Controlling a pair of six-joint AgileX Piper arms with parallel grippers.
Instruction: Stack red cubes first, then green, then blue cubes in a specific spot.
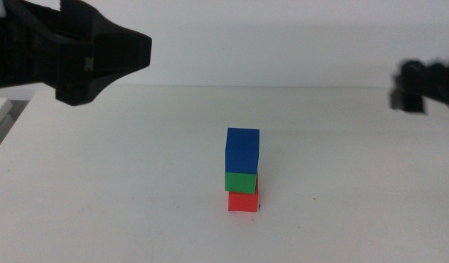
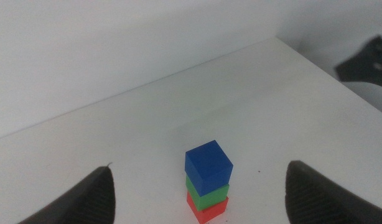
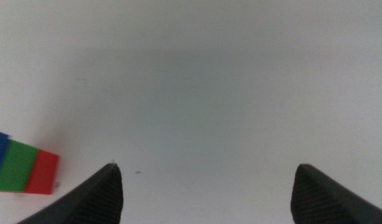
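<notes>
The left gripper (image 1: 100, 58) hangs raised with jaws spread wide and holding nothing, the stack ahead between them: blue cube (image 1: 243, 150) on green cube (image 1: 240, 181) on red cube (image 1: 243, 200), resting on the white table (image 1: 356, 190). The right gripper (image 1: 411, 91), jaws likewise parted and bare, sits well clear.
</notes>
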